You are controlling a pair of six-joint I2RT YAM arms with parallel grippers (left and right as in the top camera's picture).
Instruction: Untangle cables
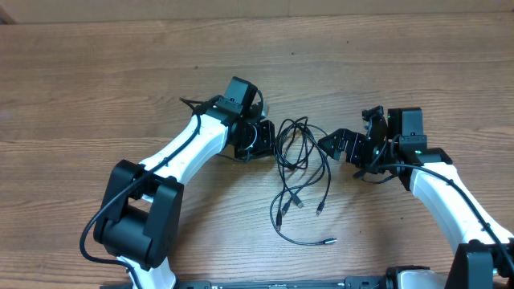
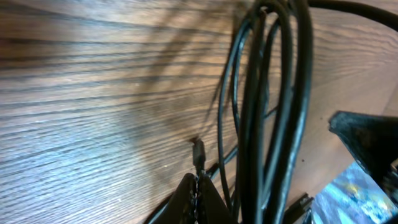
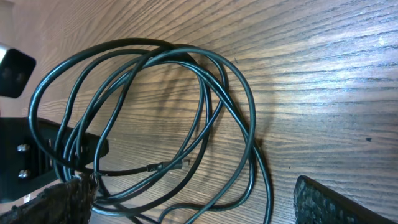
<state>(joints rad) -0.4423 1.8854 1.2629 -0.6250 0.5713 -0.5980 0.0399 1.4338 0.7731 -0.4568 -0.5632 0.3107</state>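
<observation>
The cables [image 1: 299, 152] are thin black cords bunched in overlapping loops at the table's middle, with plug ends [image 1: 320, 209] trailing toward the near edge. My left gripper [image 1: 270, 136] is at the bundle's left side. In the left wrist view it [image 2: 198, 186] is shut on one cable, whose small plug [image 2: 199, 152] pokes out just past the fingertips. Thicker loops [image 2: 273, 112] hang close beside it on the right. My right gripper [image 1: 336, 151] is at the bundle's right side, open [image 3: 199, 205], its pads [image 3: 329, 202] wide apart with cable loops [image 3: 205, 106] lying on the wood between them.
The wooden table [image 1: 96, 80] carries everything. Both white arms reach in from the near edge, the left [image 1: 185, 148] and the right [image 1: 450, 197]. A loose plug end [image 1: 329, 239] lies nearest the front.
</observation>
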